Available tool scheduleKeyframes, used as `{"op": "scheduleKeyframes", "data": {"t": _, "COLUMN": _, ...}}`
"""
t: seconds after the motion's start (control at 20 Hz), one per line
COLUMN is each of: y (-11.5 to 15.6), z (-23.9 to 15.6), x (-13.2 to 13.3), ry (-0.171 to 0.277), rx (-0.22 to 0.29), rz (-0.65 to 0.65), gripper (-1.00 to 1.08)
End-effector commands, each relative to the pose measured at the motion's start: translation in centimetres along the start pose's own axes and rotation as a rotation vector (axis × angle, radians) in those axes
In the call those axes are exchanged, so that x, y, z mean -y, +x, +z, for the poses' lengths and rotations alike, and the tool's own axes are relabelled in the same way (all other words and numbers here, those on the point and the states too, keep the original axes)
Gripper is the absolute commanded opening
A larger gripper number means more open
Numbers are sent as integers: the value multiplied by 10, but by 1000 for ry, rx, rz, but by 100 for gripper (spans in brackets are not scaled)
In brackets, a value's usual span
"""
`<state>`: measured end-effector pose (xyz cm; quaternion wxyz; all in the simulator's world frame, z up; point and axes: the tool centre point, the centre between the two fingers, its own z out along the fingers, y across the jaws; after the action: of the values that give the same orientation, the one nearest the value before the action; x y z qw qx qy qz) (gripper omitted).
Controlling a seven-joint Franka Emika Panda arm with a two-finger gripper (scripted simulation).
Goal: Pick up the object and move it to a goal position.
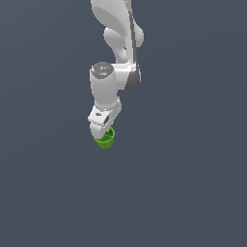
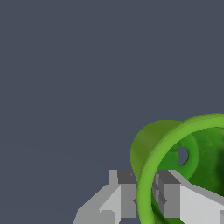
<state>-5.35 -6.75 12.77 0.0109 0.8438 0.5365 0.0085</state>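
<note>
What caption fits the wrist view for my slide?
Claw pinching the rolled rim of the small bright green tapered cup, one finger inside.

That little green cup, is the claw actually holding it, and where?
Yes. The claw pinches the green cup by its rim wall, with one finger outside and the other inside the cup's mouth.
</note>
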Motion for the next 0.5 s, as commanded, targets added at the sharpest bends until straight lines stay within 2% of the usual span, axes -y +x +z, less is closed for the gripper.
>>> {"op": "scheduleKeyframes", "data": {"t": 0.0, "y": 5, "z": -22, "x": -4, "ry": -3, "rx": -1, "rz": -1, "gripper": -100}}
{"op": "scheduleKeyframes", "data": {"t": 0.45, "y": 23, "z": -111, "x": -20, "ry": -2, "rx": -2, "rz": -2, "gripper": -100}}
